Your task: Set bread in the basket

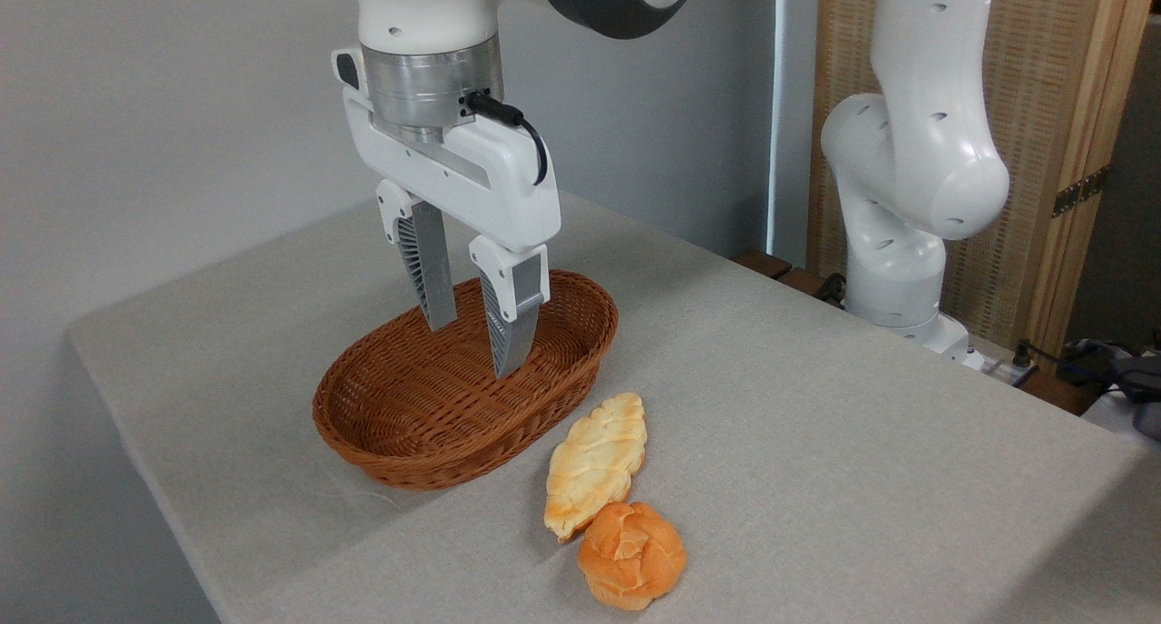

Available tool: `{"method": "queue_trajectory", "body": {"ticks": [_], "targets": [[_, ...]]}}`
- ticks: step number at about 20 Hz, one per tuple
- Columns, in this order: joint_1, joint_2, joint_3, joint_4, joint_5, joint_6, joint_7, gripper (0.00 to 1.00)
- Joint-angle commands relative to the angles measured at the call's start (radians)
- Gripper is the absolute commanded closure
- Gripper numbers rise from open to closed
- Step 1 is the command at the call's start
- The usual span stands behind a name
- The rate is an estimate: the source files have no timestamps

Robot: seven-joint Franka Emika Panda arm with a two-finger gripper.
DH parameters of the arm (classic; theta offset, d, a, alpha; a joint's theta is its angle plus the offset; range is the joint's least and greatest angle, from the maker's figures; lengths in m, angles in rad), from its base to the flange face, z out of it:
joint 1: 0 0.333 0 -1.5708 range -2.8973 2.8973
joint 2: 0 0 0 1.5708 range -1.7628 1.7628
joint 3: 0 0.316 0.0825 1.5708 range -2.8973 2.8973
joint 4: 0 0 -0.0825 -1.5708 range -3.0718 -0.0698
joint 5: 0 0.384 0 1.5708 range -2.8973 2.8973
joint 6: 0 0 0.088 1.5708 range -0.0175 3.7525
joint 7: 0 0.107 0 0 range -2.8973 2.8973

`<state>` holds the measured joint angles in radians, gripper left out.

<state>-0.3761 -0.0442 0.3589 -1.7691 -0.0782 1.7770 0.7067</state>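
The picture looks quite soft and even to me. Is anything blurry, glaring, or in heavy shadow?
In the camera view the light is diffuse: only a faint shadow falls beside the basket, the bread and the open gripper look sharp, and no glare hides anything.

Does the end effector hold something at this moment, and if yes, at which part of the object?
Nothing is held. The end effector hangs open and empty over the basket, while the round bun lies on the table beside the flat loaf.
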Motion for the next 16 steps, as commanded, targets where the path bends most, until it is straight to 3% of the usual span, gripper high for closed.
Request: {"method": "queue_trajectory", "body": {"ticks": [1,2,4,6,10,14,16], "targets": [[-0.001,-0.02,0.061,0.0,-0.009,-0.049,0.067,0.0],[0.0,-0.02,0.058,0.0,-0.009,-0.05,0.068,0.0],[0.048,-0.02,0.037,0.0,-0.012,-0.05,0.068,0.0],[0.161,-0.02,-0.078,0.0,-0.017,-0.05,0.069,0.0],[0.281,-0.019,-0.19,0.0,-0.02,-0.05,0.069,0.0],[0.364,-0.017,-0.273,0.0,-0.022,-0.05,0.076,0.0],[0.375,-0.017,-0.285,0.0,-0.022,-0.05,0.076,0.0]]}}
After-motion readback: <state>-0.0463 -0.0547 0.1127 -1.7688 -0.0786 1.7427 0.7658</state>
